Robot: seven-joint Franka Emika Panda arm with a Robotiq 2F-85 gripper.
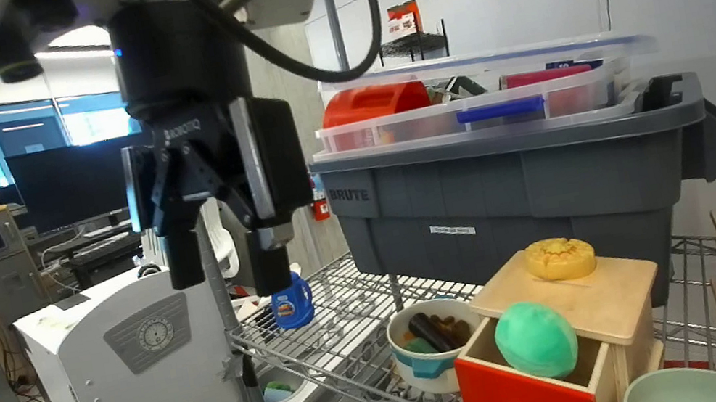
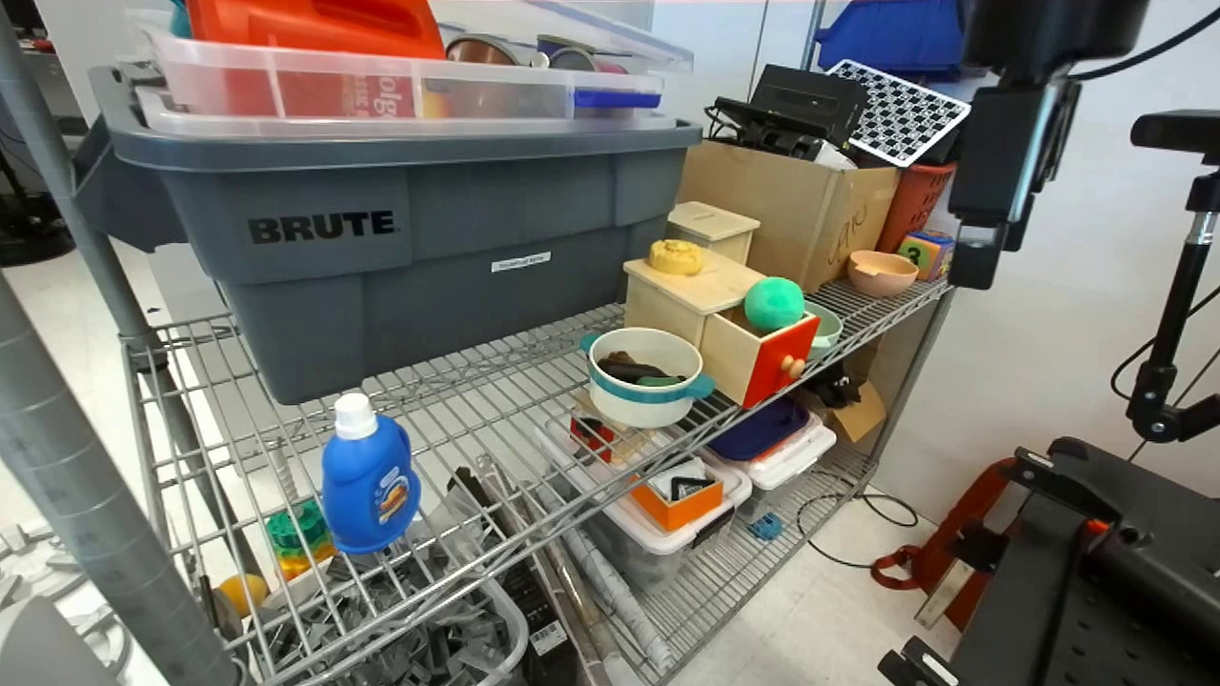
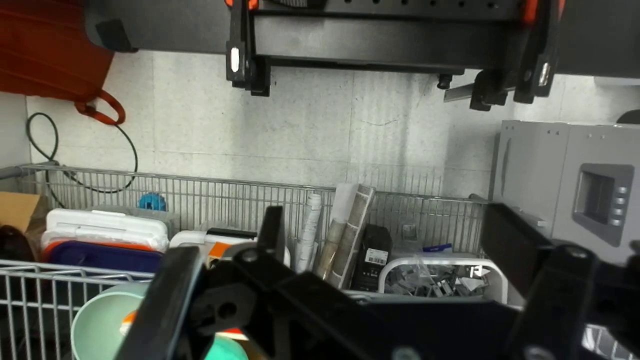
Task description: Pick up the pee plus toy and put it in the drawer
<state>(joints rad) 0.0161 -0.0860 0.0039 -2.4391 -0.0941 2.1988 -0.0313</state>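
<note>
Clearly, the gripper [image 1: 228, 266] stands wide and empty; at its four o'clock in an exterior view, the ball [image 1: 536, 340] sits in the open drawer [image 1: 495, 392]. Placing seems done; how deep is hardly visible, so push it only softly.

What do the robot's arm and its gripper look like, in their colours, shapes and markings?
The arm, only partly in view, is whitish with dark parts, and a thick black cable loops down near it. The gripper is black, with a rounded body, ROBOTIQ in pale letters, and two jointed fingers with flat, blocky faces, silvery edges and squared tips.
</note>
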